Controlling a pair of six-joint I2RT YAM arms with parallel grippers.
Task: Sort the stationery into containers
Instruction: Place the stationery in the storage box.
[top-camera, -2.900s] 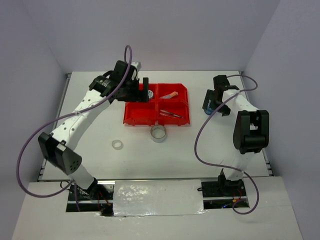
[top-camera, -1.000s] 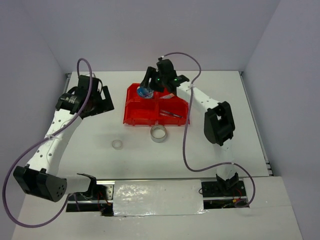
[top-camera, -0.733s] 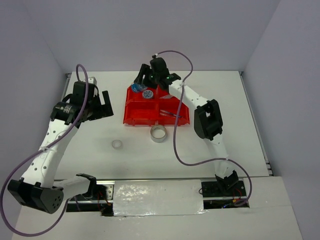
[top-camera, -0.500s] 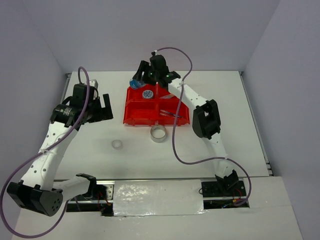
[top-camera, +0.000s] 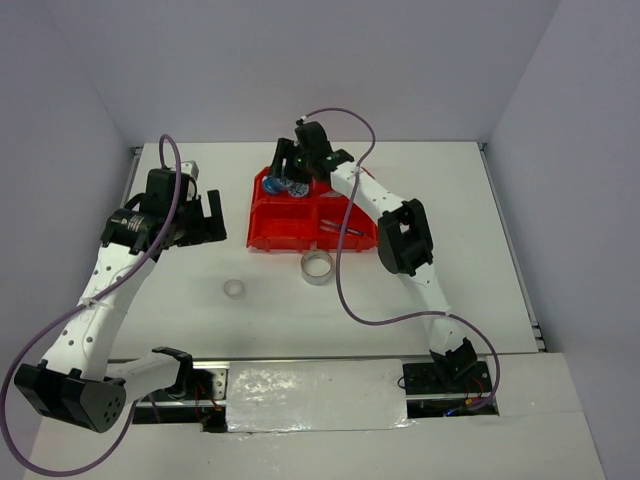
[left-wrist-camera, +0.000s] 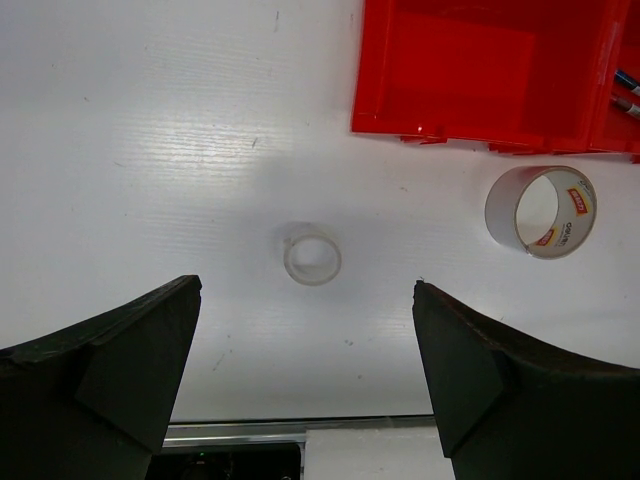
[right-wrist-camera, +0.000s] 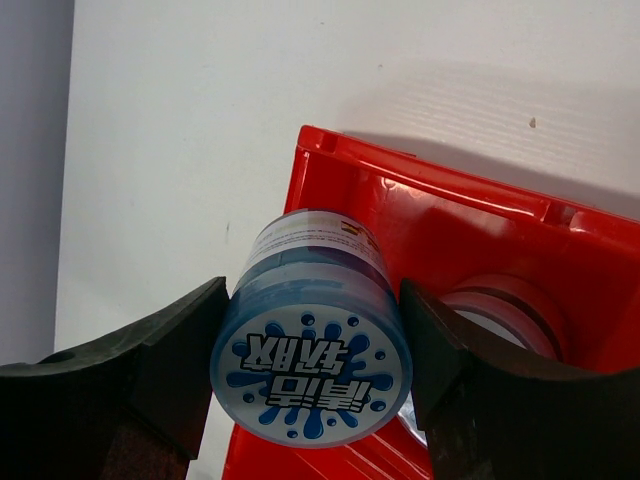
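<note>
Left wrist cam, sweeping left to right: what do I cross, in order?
Left-edge finger, small clear tape ring, silvery-grey tape ring. The red tray and the other finger overlap that last ring sideways, so they are left out.

The top camera is looking down from above and behind the arm bases (top-camera: 450, 365), taking in the whole table (top-camera: 500, 260) from afar. The left wrist camera is pointing straight down from well above the table, framing between its fingers (left-wrist-camera: 110, 380) the near edge of the red tray (left-wrist-camera: 480, 70), the grey tape ring (left-wrist-camera: 572, 210) and the small clear ring (left-wrist-camera: 313, 280), which the top view is also showing. The right wrist camera is sitting close over the tray's far left corner, a blue roll (right-wrist-camera: 312, 375) between its fingers (right-wrist-camera: 130, 380) filling the foreground.
</note>
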